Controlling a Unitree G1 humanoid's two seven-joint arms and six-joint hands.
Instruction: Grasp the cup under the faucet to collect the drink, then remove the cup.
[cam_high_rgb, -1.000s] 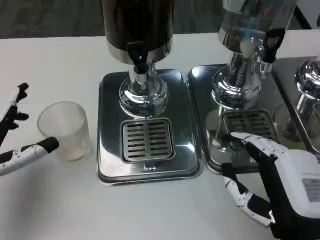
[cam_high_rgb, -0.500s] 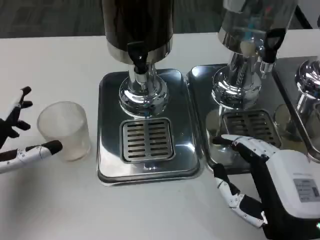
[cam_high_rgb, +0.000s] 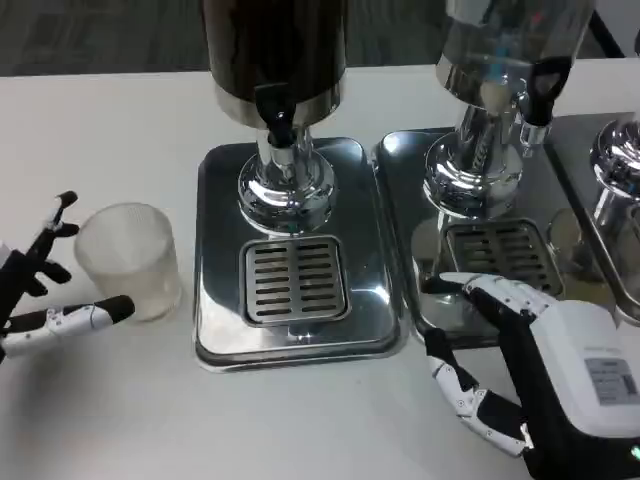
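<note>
A clear plastic cup (cam_high_rgb: 130, 260) stands upright on the white table, left of the steel drip tray (cam_high_rgb: 292, 330). The dark drink dispenser's black faucet (cam_high_rgb: 275, 112) hangs over the tray's slotted grate (cam_high_rgb: 294, 280); nothing stands on the grate. My left hand (cam_high_rgb: 45, 290) lies at the picture's left edge, fingers spread, beside the cup and apart from it. My right hand (cam_high_rgb: 520, 365) hovers at the lower right, open, fingers spread over the front of the second tray (cam_high_rgb: 400, 200).
A second dispenser with a clear tank (cam_high_rgb: 500, 60) stands on the right tray with its own grate (cam_high_rgb: 500, 250). A third chrome base (cam_high_rgb: 615, 170) is at the far right edge. Bare white table lies along the front.
My left hand has moved down and slightly toward the cup, which stays put. My right hand shifted slightly left.
</note>
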